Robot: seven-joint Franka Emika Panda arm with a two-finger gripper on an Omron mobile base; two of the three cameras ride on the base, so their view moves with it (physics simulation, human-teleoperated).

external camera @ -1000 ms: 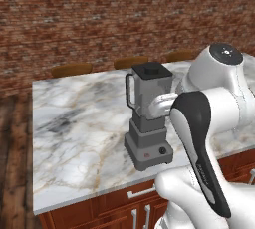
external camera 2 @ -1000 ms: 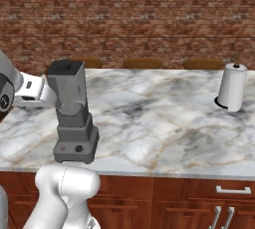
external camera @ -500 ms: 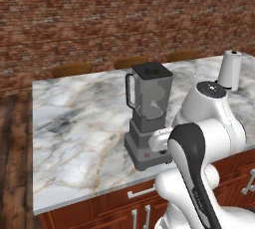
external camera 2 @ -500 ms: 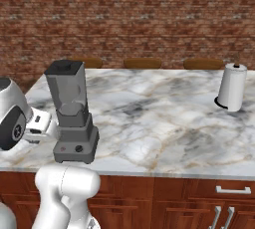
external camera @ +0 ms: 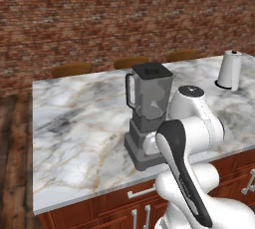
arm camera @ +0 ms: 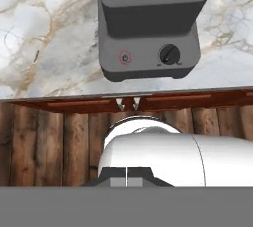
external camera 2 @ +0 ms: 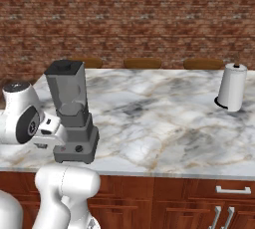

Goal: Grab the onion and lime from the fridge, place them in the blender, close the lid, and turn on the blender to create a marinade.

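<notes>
Blender [external camera: 148,116] on marble counter [external camera: 74,128], lid [external camera: 151,69] on jar. Arm lower than second ago, hand now level with base front. Gripper [arm camera: 126,177] fingers shut together, holding nothing; wide a second ago

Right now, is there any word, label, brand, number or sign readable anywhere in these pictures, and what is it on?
No readable words, brands or numbers.
Blender base: a red-ringed round button with a power-like sign, too small to be sure.
Beside it, a black knob with tiny marks under it, too blurred to read.
Paper-towel roll: blank.
</notes>
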